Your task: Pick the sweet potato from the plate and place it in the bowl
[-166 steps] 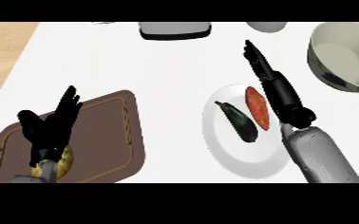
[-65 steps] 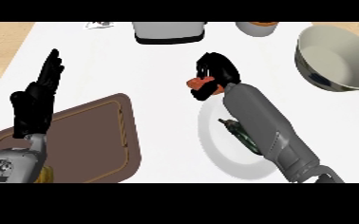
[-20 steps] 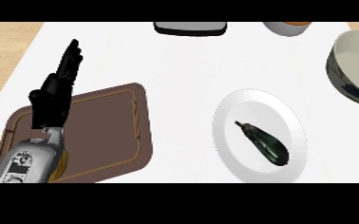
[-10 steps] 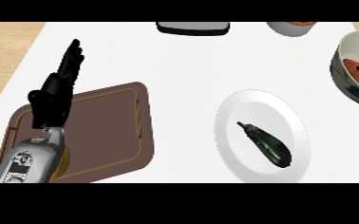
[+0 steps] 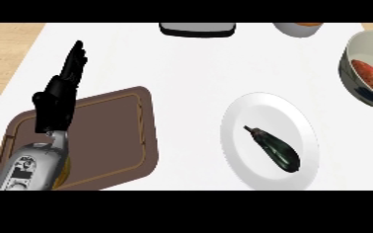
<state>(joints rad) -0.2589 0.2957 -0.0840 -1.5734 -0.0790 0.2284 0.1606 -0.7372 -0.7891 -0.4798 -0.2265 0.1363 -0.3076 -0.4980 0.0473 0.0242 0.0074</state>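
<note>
Look to the right edge: the bowl [image 5: 357,74] is cut off there, only its left part showing, and the sweet potato [image 5: 363,69] lies inside it as an orange-red patch against the inner wall. You cannot see all of the bowl's far rim.

The plate [image 5: 247,116] sits on the white desk [image 5: 189,69] right of centre, well apart from the bowl, with bare desk between them. On it lies a dark eggplant [image 5: 274,148], slanting from upper left to lower right (stem end toward the plate's upper left), its thick end near the plate's lower right rim.

Your left hand [image 5: 56,98] stands over the upper left corner of the brown cutting board [image 5: 109,138], fingers [image 5: 75,61] straight and together, pointing up past the board's top edge and holding nothing. Its grey forearm [image 5: 33,165] comes in from the lower left and covers the board's left part. Your right hand is not in the picture.

Between the board's right edge and the plate's left rim runs a strip of bare desk, and the wide middle of the desk above both is bare as well. Along the top edge sit a dark-rimmed grey container [image 5: 197,28] and, further right, a pale cup [image 5: 297,28], both cut by the frame. At the left, the desk ends in a wooden strip [image 5: 16,54].
</note>
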